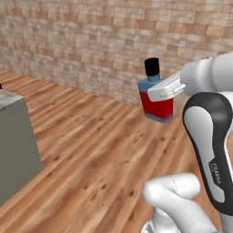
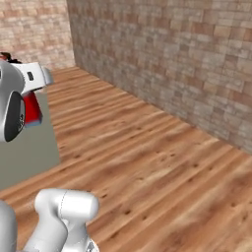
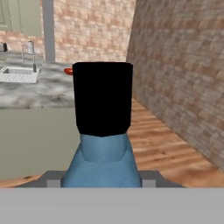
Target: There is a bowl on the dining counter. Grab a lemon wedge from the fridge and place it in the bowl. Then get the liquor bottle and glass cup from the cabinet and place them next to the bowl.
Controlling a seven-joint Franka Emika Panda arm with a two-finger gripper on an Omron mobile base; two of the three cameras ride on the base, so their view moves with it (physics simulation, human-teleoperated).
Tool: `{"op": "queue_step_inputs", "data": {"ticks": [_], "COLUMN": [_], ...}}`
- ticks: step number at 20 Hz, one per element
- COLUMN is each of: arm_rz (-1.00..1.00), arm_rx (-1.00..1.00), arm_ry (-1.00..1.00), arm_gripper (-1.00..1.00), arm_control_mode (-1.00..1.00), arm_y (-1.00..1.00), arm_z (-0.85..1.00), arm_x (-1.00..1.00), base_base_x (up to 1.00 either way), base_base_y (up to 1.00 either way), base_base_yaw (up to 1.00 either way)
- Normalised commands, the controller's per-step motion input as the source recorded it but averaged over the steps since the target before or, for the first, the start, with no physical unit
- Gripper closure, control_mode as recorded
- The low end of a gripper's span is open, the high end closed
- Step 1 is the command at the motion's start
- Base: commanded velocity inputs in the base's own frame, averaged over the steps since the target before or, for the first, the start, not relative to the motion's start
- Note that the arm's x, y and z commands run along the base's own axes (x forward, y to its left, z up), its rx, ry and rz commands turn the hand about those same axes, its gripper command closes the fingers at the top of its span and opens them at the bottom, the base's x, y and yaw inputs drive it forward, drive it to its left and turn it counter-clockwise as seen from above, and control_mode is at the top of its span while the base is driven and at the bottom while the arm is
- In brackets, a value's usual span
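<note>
My gripper (image 1: 160, 89) is shut on the liquor bottle (image 1: 157, 102), a squat bottle with a red body, light blue shoulders and a black cap, held upright in the air above the wooden floor. In the right base view the bottle's red body (image 2: 32, 109) shows just behind my arm. Its black cap (image 3: 103, 98) and blue shoulders stand close up in the hand view. Beyond them lies the dining counter (image 3: 41, 92) with its marble top, sink (image 3: 17, 75) and steel tap (image 3: 31, 49). A small red-orange thing (image 3: 68, 71) peeks out beside the cap on the counter; I cannot tell whether it is the bowl.
A brick wall (image 1: 91, 41) runs along the far side, and the same wall (image 2: 187, 64) closes the right. The counter's sage-green base (image 1: 13, 145) stands at the left, over open wooden floor (image 1: 91, 154). Pale green cabinet fronts (image 3: 15, 17) show far behind the counter.
</note>
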Motion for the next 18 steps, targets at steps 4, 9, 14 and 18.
{"op": "queue_step_inputs", "data": {"ticks": [4, 9, 14, 18], "arm_rz": [0.0, 0.0, 0.0, 0.0], "arm_rx": [0.0, 0.0, 0.0, 0.0], "arm_ry": [0.0, 0.0, 0.0, 0.0], "arm_gripper": [1.0, 1.0, 1.0, 1.0], "arm_control_mode": [1.0, 1.0, 1.0, 1.0], "arm_y": [0.0, 0.0, 0.0, 0.0], "arm_z": [0.0, 0.0, 0.0, 0.0], "arm_x": [0.0, 0.0, 0.0, 0.0], "base_base_x": [1.0, 1.0, 1.0, 1.0], "base_base_y": [-0.35, -0.25, -0.11, 0.0], "base_base_yaw": [0.11, 0.09, 0.14, 0.39]}}
